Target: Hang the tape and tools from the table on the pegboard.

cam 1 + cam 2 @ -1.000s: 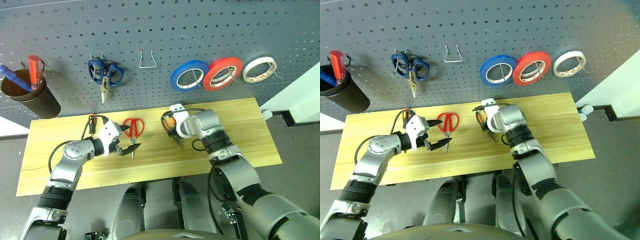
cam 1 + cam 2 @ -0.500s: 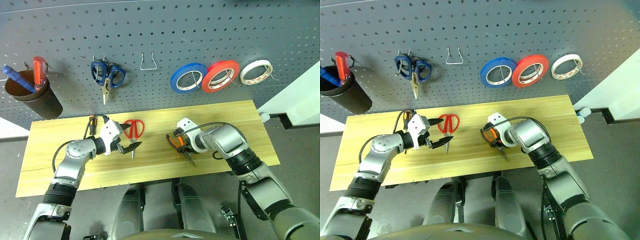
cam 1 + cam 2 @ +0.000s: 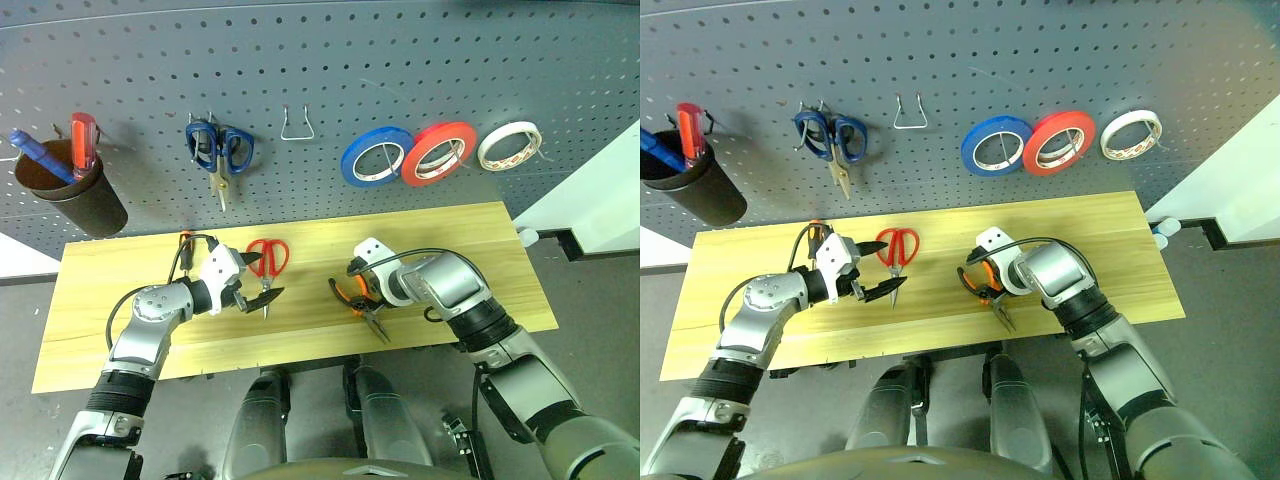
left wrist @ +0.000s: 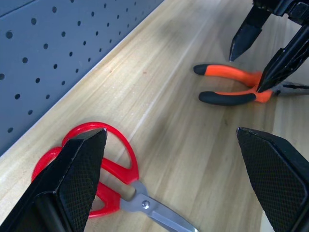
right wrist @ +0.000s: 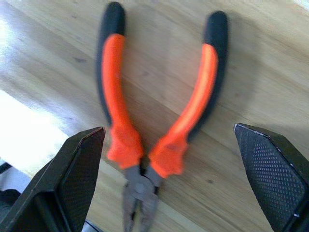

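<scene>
- Behind the work stood the dark grey pegboard (image 3: 320, 80), with the light wooden table (image 3: 480, 250) set against its foot.
- Right gripper (image 3: 352, 295): jaws released and spread wide, holding nothing. The orange-and-black pliers (image 5: 154, 116) lay flat on the table directly between and beneath the two fingers, handles splayed, untouched by either finger as far as the right wrist view showed.
- Left gripper (image 3: 255, 277): jaws likewise released at full spread, empty. The red-handled scissors (image 4: 104, 181) lay flat on the table just beside its fingertips, the loops toward the pegboard and the blades toward the table's near edge. Contact could not be confirmed.
- Beyond the left gripper's wrist, an orange-and-black handle, taken to be the slim screwdriver (image 3: 184, 241), lay on the table near the pegboard side, partly hidden by the arm's cable.
- Above the right gripper, three tape rolls hung on the pegboard: blue tape (image 3: 378, 155), red tape (image 3: 440, 150) and white tape (image 3: 517, 144).
- Above the left gripper hung blue-handled scissors (image 3: 220, 148); between them and the tapes, an empty wire hook (image 3: 297, 124). Farther outward, a brown cup (image 3: 75, 195) held a blue pen and a red-handled tool.
- Assessment: the tape portion appeared complete. All three tools remained on the table, so the tool portion was judged outstanding; neither gripper had secured anything.
</scene>
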### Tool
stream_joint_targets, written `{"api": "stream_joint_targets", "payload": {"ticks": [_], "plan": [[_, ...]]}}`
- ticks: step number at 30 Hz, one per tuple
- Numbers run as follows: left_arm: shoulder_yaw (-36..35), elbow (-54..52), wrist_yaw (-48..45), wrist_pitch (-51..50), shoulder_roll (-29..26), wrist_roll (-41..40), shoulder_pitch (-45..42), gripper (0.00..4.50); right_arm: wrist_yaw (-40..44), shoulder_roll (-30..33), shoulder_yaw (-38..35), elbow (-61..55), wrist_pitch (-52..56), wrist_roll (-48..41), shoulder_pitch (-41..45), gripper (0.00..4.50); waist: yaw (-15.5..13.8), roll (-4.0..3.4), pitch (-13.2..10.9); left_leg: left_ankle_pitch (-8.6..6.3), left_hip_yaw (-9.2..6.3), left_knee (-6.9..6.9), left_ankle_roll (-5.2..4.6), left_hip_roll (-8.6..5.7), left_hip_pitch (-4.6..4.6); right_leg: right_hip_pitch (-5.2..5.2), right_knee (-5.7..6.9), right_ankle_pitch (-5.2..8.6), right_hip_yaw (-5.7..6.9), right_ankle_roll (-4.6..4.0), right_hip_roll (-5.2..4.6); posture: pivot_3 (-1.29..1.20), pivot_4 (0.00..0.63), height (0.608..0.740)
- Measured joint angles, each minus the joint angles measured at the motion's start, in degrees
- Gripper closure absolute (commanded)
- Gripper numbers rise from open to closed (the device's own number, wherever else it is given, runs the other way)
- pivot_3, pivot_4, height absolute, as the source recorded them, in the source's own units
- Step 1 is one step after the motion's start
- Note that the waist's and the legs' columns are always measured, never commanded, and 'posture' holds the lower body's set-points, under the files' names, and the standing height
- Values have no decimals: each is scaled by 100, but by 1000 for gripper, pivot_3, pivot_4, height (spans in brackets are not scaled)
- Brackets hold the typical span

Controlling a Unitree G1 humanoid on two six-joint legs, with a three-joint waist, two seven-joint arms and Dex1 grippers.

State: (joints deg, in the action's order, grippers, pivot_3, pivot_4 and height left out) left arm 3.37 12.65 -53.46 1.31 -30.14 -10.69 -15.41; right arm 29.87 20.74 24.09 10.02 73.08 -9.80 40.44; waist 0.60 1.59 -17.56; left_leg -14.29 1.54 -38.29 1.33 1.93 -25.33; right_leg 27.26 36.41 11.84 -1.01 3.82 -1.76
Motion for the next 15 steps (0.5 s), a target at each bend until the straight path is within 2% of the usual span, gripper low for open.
{"api": "stream_joint_targets", "payload": {"ticks": [8, 14, 15], "plan": [[0, 1, -5, 56, -5, 0, 0, 0, -248, -309, -4, 62, 139, 51, -86, 23, 1, 4, 11, 4, 0, -3, -1, 0, 1, -1, 6, -4, 0, -1, 0, 80, 224, 740], [-1, -10, -7, 50, -30, 0, -2, 0, -507, -493, -7, 152, 265, 149, -147, 23, 4, 18, 110, 5, 0, -3, -1, 0, 9, -7, 9, -5, 0, -2, 0, 74, 221, 740], [-1, -29, -6, 41, -37, 0, -4, 0, -536, -504, -7, 154, 273, 165, -157, 394, 4, 20, 115, 7, 0, -4, -2, 0, 11, -9, 10, -6, 0, -4, 0, 73, 220, 740]]}}
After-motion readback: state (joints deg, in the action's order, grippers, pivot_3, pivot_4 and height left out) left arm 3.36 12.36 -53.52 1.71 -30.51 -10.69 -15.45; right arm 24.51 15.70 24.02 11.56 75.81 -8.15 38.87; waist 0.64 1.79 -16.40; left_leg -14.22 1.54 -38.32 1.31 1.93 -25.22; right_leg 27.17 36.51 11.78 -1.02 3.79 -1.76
